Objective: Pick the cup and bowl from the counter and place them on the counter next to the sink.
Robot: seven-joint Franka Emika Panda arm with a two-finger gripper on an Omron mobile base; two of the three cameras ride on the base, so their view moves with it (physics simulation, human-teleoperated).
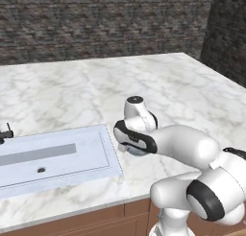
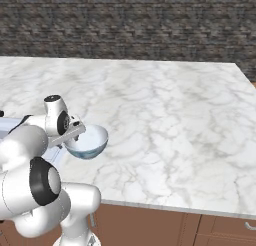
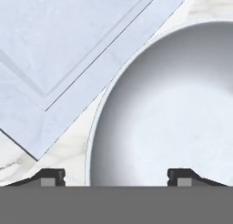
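Beside the sink: bowl [image 2: 87, 141], sitting on the white marble bench [image 2: 165, 115], just past the sink's corner.
Bowl look: round and wide, pale inside, darker blue low on the outside.
Sink [image 1: 53, 156]: flat pale basin with a small dark drain hole.
Tool [image 3: 119, 176]: right above the bowl, two dark tips spread wide, one on each side of the bowl's rim, holding nothing.
Arm: white, bent low over the bench edge by the sink.
Back wall: dark grey brick.

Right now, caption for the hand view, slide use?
Open gripper straddling the rim of the pale bowl, set on the marble counter beside the sink.
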